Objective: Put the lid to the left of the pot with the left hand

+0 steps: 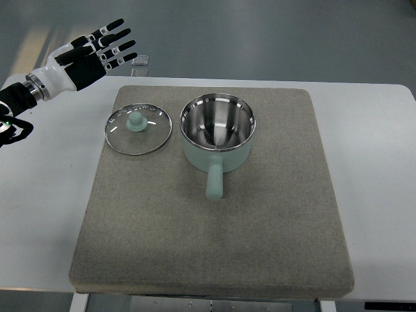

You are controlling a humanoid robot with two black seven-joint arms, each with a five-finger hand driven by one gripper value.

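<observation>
A round glass lid (138, 129) with a steel rim and a pale green knob lies flat on the grey mat, just left of the pot. The pale green pot (217, 133) stands uncovered, its shiny steel inside showing and its handle pointing toward the near edge. My left hand (104, 47) hovers beyond the mat's far left corner, up and to the left of the lid. Its black and white fingers are spread and hold nothing. It touches neither lid nor pot.
The grey mat (214, 247) covers most of the white table (370, 169). A small clear object (142, 62) lies on the floor past the table's far edge, close to my left hand's fingertips.
</observation>
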